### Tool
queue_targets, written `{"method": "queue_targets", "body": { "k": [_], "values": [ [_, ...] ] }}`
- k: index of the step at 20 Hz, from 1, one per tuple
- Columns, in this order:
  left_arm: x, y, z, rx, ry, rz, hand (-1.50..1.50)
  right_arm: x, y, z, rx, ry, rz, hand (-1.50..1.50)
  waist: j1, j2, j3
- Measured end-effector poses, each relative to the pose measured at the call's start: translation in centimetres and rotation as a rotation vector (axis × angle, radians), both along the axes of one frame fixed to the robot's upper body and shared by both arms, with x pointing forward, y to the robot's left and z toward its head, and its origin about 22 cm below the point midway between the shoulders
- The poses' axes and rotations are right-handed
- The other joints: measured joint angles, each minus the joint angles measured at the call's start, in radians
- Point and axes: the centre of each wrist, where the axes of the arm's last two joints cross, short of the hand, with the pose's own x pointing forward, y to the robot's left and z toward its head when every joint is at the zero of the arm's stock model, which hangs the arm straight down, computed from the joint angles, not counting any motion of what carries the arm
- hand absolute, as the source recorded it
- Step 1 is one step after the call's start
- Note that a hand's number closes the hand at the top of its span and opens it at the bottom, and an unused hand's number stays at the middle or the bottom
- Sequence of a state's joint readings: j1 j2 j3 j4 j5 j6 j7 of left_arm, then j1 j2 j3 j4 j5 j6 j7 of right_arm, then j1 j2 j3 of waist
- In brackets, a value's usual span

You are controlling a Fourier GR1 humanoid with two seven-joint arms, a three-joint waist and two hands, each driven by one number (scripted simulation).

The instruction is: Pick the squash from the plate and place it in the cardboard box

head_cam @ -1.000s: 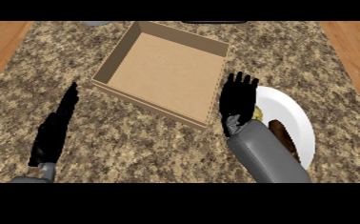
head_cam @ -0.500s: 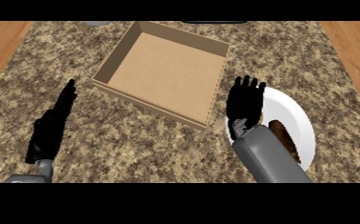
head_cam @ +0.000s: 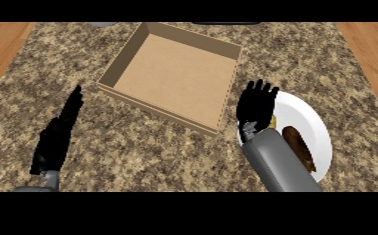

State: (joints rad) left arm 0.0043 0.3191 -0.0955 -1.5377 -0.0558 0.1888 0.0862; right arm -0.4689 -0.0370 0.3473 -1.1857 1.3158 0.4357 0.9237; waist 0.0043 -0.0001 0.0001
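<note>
- So far nothing of the task is done: the squash [head_cam: 297, 146] lies on the plate [head_cam: 310, 119], at its left side under the right hand in the head view, and the cardboard box [head_cam: 173, 79] has only its bare brown floor showing.
- Only part of the squash shows (a small yellow bit, mostly hidden under the right hand and wrist), so its full outline cannot be told.
- The right hand [head_cam: 256, 107] is over the plate's left rim, fingers straight and spread, pointing toward twelve o'clock; it holds nothing and is right over the squash, covering most of it.
- The left hand [head_cam: 57, 136] shows at about eight o'clock over the speckled worktop [head_cam: 148, 149], fingers straight and together, carrying nothing, well apart from both box and plate.
- The box stands toward eleven o'clock from the plate, its near right corner just beside the plate's rim (a short carry, by my judgement).
- Left to do, as I judge it: bring the right hand down onto the squash, close round it, lift it off the plate, move it toward eleven o'clock over the box wall, and let go inside.
</note>
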Motion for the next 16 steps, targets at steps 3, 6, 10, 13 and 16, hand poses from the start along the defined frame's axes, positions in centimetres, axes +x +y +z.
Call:
{"method": "queue_targets", "body": {
  "k": [3, 6, 10, 13, 16],
  "values": [
    [0.1, 0.5, 0.2, -0.002, 0.001, -0.003, 0.00, -0.1, 0.0, -0.5, 0.006, -0.004, -0.005, -1.50, 0.000, 0.000, 0.000],
    [-0.3, 0.2, 0.1, -0.002, -0.002, 0.002, 0.00, 0.0, -0.2, -0.7, 0.006, -0.003, -0.008, -1.50, 0.000, 0.000, 0.000],
    [-0.7, 0.2, -0.3, -0.004, 0.005, 0.003, 0.00, -0.2, -1.4, -1.4, -0.007, 0.014, -0.019, -1.50, -0.001, 0.000, 0.000],
    [-0.1, 0.1, -0.4, -0.002, 0.004, 0.007, 0.00, 0.2, -1.4, -1.8, -0.010, 0.033, -0.030, 1.50, -0.001, 0.000, 0.000],
    [0.1, 0.2, -0.1, -0.003, 0.006, 0.004, 0.00, 0.2, -1.1, -2.0, 0.013, 0.035, -0.030, 1.50, 0.000, -0.001, 0.000]
  ]
}}
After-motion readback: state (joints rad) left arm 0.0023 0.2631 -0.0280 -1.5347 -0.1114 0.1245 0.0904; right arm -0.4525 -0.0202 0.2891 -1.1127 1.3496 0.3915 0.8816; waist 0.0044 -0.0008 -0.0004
